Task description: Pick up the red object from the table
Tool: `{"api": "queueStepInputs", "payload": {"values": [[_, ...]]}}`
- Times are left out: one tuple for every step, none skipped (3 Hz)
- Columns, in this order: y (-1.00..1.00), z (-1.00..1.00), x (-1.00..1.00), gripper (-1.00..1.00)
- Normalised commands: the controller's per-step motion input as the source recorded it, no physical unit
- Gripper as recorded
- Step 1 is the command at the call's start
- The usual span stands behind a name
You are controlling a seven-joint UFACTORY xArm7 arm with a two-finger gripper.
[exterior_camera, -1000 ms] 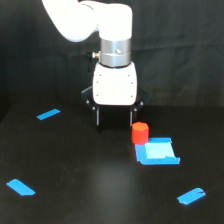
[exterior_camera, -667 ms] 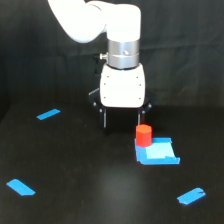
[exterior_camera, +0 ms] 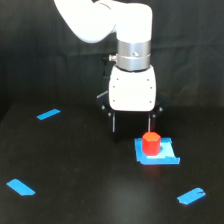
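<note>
- Exterior view: the red object (exterior_camera: 151, 142) is a small stubby block standing upright on a light-blue flat square (exterior_camera: 157, 152), which lies on the black table (exterior_camera: 90, 190).
- It looks rigid and light, probably plastic or wood, so it should take a firm squeeze without crushing; that is a judgement from its look only.
- Its sides appear smooth and short, so it could slip if pinched near the top edge. The best hold seems to be across the middle of its side walls, low enough that the fingers get full contact.
- Being small and light, it may tip or slide on the blue square if one finger touches first.
- The gripper (exterior_camera: 131, 123) hangs just behind and above the block, centred a little toward the exterior view's left of it.
- Two dark fingers (exterior_camera: 114, 122) point down with a clear gap between them, holding nothing.
- The finger toward the exterior view's right ends just above the block's top; whether it touches cannot be told.
- Blue tape strips (exterior_camera: 48, 114) lie well apart from the block.
</note>
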Motion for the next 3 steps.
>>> {"api": "queueStepInputs", "payload": {"values": [[-0.83, -0.12, 0.48, 1.0], [-0.65, -0.34, 0.29, 0.95], [-0.52, -0.29, 0.09, 0.9]]}}
